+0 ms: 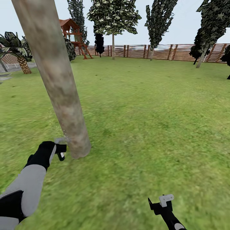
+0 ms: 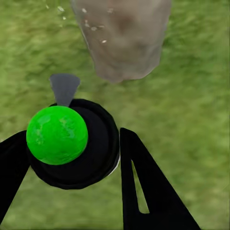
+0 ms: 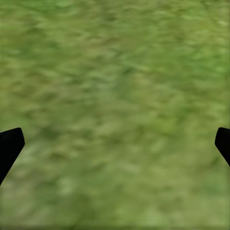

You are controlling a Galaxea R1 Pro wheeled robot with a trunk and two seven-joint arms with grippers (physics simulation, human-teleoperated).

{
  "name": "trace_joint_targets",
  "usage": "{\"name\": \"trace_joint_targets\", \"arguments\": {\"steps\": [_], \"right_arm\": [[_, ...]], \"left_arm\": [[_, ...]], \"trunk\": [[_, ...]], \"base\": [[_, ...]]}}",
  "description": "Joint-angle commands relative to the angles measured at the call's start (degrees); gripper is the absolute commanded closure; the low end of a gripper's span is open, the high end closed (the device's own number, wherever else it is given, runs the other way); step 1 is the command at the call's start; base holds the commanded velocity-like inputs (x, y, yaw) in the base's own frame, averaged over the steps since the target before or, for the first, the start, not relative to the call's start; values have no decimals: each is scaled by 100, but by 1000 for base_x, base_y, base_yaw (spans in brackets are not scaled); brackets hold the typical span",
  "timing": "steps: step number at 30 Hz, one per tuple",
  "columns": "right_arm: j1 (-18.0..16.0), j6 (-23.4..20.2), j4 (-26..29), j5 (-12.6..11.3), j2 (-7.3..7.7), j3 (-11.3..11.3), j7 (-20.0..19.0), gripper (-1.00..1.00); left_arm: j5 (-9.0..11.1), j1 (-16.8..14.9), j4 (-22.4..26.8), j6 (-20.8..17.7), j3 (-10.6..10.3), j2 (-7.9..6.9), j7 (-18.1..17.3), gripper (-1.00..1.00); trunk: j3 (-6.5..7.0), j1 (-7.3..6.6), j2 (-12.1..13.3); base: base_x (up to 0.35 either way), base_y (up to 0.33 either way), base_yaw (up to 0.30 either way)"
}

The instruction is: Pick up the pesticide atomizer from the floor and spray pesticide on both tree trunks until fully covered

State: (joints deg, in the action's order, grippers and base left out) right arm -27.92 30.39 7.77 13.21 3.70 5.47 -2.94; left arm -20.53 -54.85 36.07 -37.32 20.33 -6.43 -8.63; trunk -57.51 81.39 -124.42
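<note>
**A:** Just ahead of the left end effector stands the trunk, a thick grey-brown column leaning up and to the left in the head view, its base planted in the grass.

**B:** What is that end effector doing?

**A:** It is clenched around the atomizer, a black round body with a bright green ball on top. A grey nozzle sticks out past the fingers and aims at the foot of the trunk. Nozzle and bark look very near, though I cannot tell whether they touch.

**B:** Any sign of spray?

**A:** Pale flecks show near the bark in the left wrist view; they may be droplets, but they are too small to be sure.

**B:** And the other arm?

**A:** The right end effector hangs low over bare grass, well apart from the trunk, released with its fingertips wide. The left arm is clearly the nearer one.

**B:** So what does the coming move turn on?

**A:** My judgement: the trunk's long axis runs upward from the nozzle, so the aim, now at the base, would need to travel up along it.
</note>
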Motion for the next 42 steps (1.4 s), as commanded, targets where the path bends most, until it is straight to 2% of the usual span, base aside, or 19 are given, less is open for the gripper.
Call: {"name": "trace_joint_targets", "arguments": {"steps": [1,2,4,7,8,10,11,13,14,16,18,21,23,29,42], "right_arm": [[-3,18,-4,35,0,50,-31,-100],[-3,19,-4,36,0,50,-31,-100],[-3,19,-4,35,0,50,-31,-100],[-3,18,-4,33,0,50,-31,-100],[-3,18,-4,33,0,50,-31,-100],[-3,19,-4,35,0,50,-31,-100],[-3,19,-4,35,0,50,-31,-100],[-3,19,-4,33,0,50,-31,-100],[-3,17,-4,35,0,50,-31,-100],[-3,18,-4,34,0,50,-31,-100],[-3,17,-4,34,0,50,-31,-100],[-3,18,-4,36,0,50,-31,-100],[-3,19,-4,33,0,50,-31,-100],[-3,19,-4,40,0,50,-31,-100],[-3,16,-4,38,26,50,-31,-100]], "left_arm": [[-5,-12,3,-41,32,-266,-120,100],[-9,-15,10,-48,22,-329,-216,100],[-10,-83,67,-70,10,-306,-415,100],[-24,-379,115,-321,-6,45,-524,100],[-29,-420,116,-349,-23,102,-528,100],[-41,-486,118,-391,-205,162,-532,100],[-52,-511,119,-401,-290,129,-533,100],[-48,-554,115,-406,-328,-37,-537,100],[-27,-571,113,-407,-325,-201,-542,100],[-15,-578,114,-413,-341,-379,-550,100],[-13,-582,118,-416,-351,-321,-551,100],[-28,-588,119,-414,-401,-43,-544,100],[-45,-574,119,-412,-446,14,-537,100],[-32,-538,136,-403,-397,-173,-525,100],[-28,-492,129,-383,-391,-169,-487,100]], "trunk": [[-5,-1,-2],[-5,-1,-2],[-5,-1,-2],[-5,-1,-2],[-5,-1,-2],[-5,-1,-2],[-5,-1,-2],[-5,-1,-2],[-5,-1,-2],[-5,-1,-2],[-5,-1,-2],[-5,-1,-2],[-5,-1,-2],[-5,-1,-2],[-5,-1,-2]], "base": [[0,0,0],[0,0,0],[0,0,0],[0,0,0],[0,0,0],[0,0,0],[0,0,0],[0,0,0],[0,0,0],[0,0,0],[0,0,0],[0,0,0],[0,0,0],[85,-46,0],[63,-245,0]]}}
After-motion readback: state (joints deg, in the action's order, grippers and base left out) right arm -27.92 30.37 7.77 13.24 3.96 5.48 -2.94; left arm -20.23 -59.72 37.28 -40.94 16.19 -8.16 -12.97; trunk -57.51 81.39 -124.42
